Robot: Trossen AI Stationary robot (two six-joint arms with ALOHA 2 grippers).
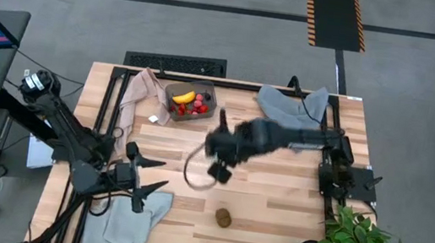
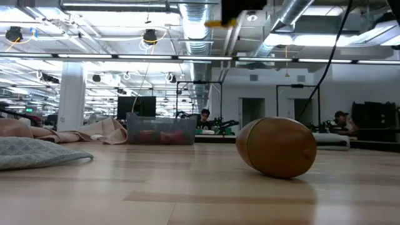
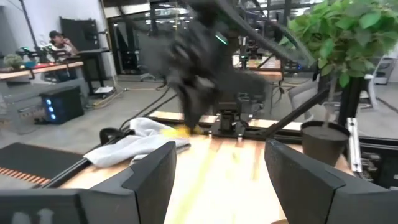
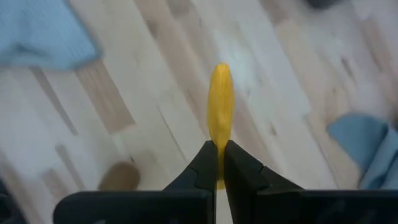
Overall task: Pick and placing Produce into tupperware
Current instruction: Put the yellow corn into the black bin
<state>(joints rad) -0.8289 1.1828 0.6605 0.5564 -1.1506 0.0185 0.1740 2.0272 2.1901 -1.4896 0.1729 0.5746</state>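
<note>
Right gripper [image 4: 219,163] hangs above mid-tabletop [image 1: 274,206], jaws clamped on a yellow piece [image 4: 220,109]. Left gripper [image 1: 143,184], jaws apart, waits near left. Kiwi [image 1: 224,217] lies nearer.

We are reaching our right arm toward nine o'clock, its pincer [image 4: 219,163] clamping shut mid-tabletop. Our left arm is waiting at seven o'clock, pincer [image 1: 143,185] spread wide.

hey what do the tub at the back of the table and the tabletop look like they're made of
The tub looks like translucent grey plastic with a dull finish: red fruit shows blurrily through its wall. The tabletop looks like pale wood planks, smooth and lightly sealed, judging by the visible grain, board seams and soft sheen.
</note>
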